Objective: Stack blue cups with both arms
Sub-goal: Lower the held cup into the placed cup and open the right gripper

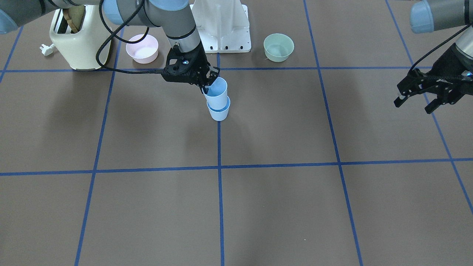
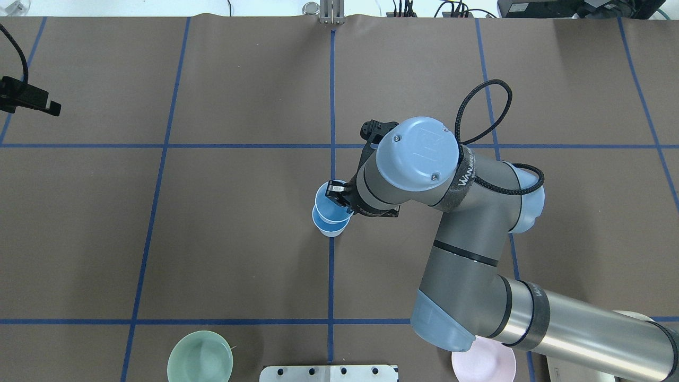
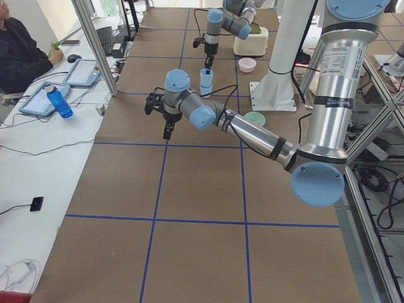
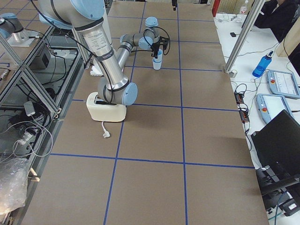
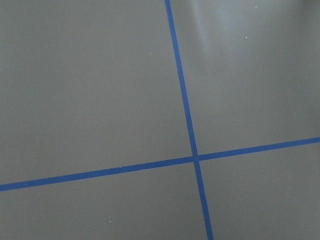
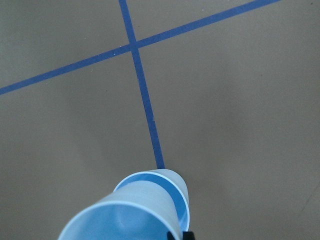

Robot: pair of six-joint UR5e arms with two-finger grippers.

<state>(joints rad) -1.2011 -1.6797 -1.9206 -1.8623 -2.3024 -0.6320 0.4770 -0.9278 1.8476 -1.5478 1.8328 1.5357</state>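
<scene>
Two blue cups [image 1: 218,111] sit nested; right jaws clench the upper cup [image 1: 217,93], left jaws spread.

You're seeing the right arm [image 2: 467,265] covering only the edge of the pink bowl [image 2: 482,366] overhead; in that arm's wrist view, the upper cup [image 6: 125,217] is running off-frame and hiding most of the lower cup [image 6: 182,195].
</scene>
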